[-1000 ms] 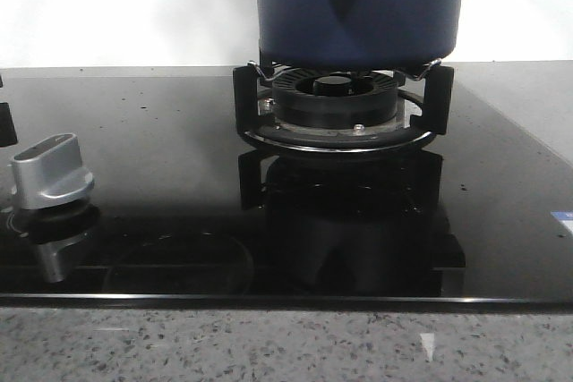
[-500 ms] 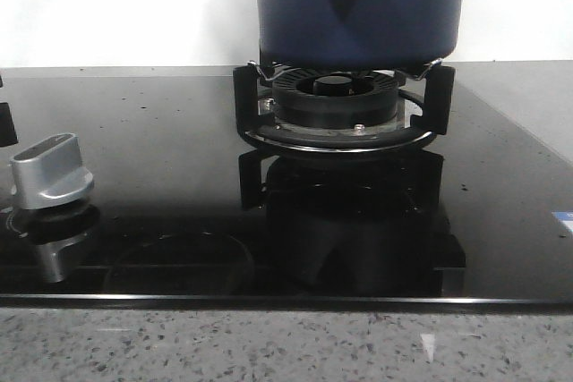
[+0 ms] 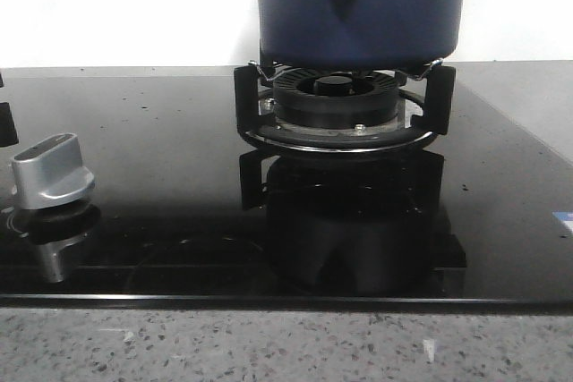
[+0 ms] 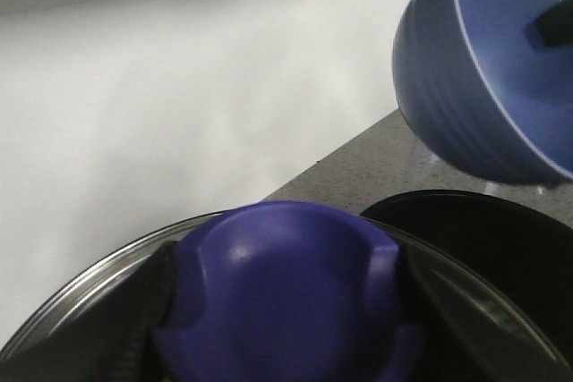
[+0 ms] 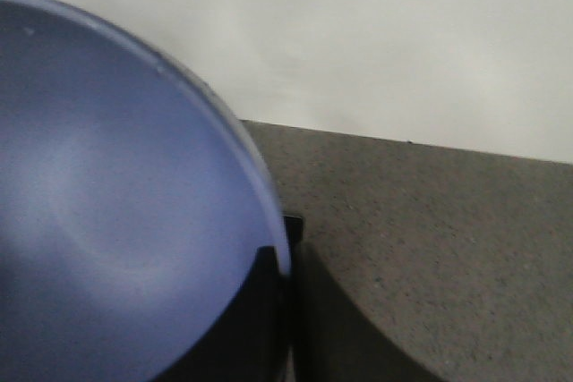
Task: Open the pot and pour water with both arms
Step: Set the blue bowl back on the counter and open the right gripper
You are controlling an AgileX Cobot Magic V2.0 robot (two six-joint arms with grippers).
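One silver control knob (image 3: 51, 172) is standing at the left of the glossy black glass cooktop (image 3: 161, 176). Further right, the dark blue pot (image 3: 358, 8) is sitting on the black burner grate (image 3: 340, 114), its handle mount facing the camera. In the left wrist view, a blue lid knob (image 4: 286, 297) is filling the foreground on a glass lid (image 4: 81, 310); whether the left gripper is pinching it cannot be told. A light blue bowl (image 5: 116, 221) is tilting, with the right gripper's dark fingers (image 5: 269, 310) clamping its rim.
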